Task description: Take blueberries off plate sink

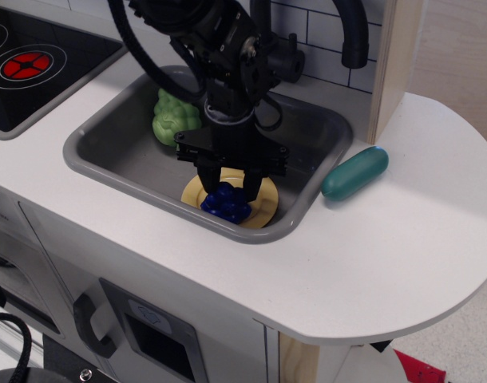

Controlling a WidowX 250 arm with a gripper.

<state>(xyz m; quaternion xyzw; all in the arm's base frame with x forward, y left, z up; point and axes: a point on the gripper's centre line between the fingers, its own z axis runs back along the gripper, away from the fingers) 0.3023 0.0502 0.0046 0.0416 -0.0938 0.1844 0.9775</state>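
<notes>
The dark blue blueberries [227, 205] lie on the pale yellow plate [264, 207] at the front of the grey sink [116, 153]. My black gripper [229, 186] reaches straight down into the sink over the plate. Its two fingers have closed in on the upper sides of the blueberries and grip them. The cluster still rests on or just above the plate. The back half of the plate is hidden behind the gripper.
A light green bumpy toy vegetable [173, 118] lies at the sink's back left. A teal oblong toy [354, 172] lies on the white counter right of the sink. The black stovetop with a red burner [24, 65] is at the left, and a dark faucet [353, 32] stands behind.
</notes>
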